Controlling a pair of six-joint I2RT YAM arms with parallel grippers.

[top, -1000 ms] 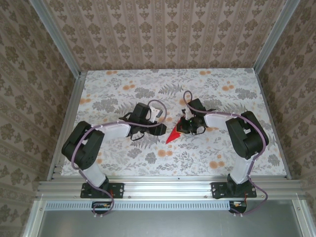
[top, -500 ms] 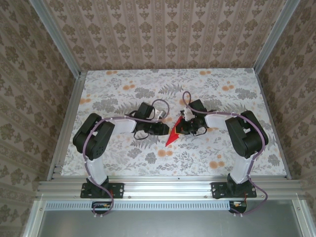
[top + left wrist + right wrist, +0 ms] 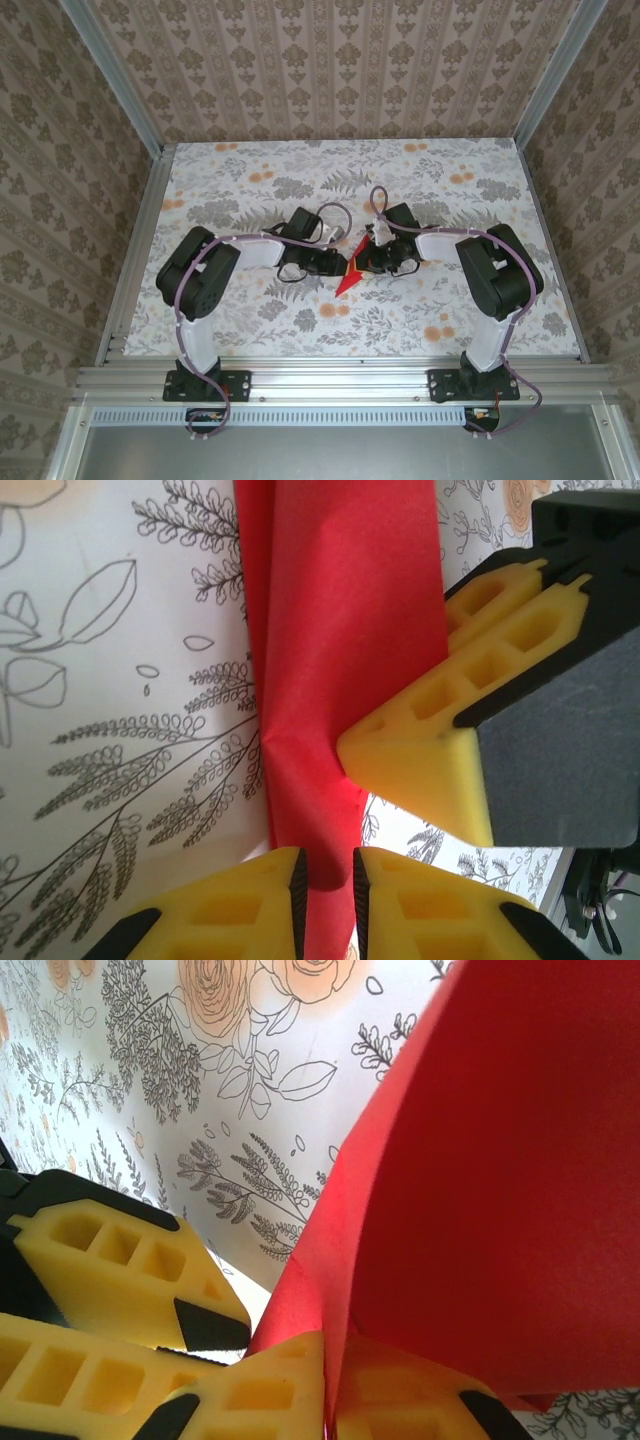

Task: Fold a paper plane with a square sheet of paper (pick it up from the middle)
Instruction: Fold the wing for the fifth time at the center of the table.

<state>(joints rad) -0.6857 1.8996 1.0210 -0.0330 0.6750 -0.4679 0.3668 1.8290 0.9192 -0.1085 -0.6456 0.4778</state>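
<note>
Red paper plane (image 3: 340, 610) lay at bench (image 3: 120, 680) centre, between both arms; left tool (image 3: 327, 868) closing on its folded strip; right tool (image 3: 330, 1365) pinched same paper close beside; best to hold both pinches level, press crease slowly, avoid tearing.

1. One paper plane (image 3: 349, 272), a single folded piece of red paper.
2. Two robot arms: the left arm (image 3: 245, 252) and the right arm (image 3: 445, 243).
3. Two grippers, one per arm: the left gripper (image 3: 328, 865) and the right gripper (image 3: 328, 1380).
4. Four yellow fingers (image 3: 430, 780), two on each gripper.
5. One bench (image 3: 250, 160) with a floral top.
6. Three wallpapered walls (image 3: 330, 70) around the bench.
</note>
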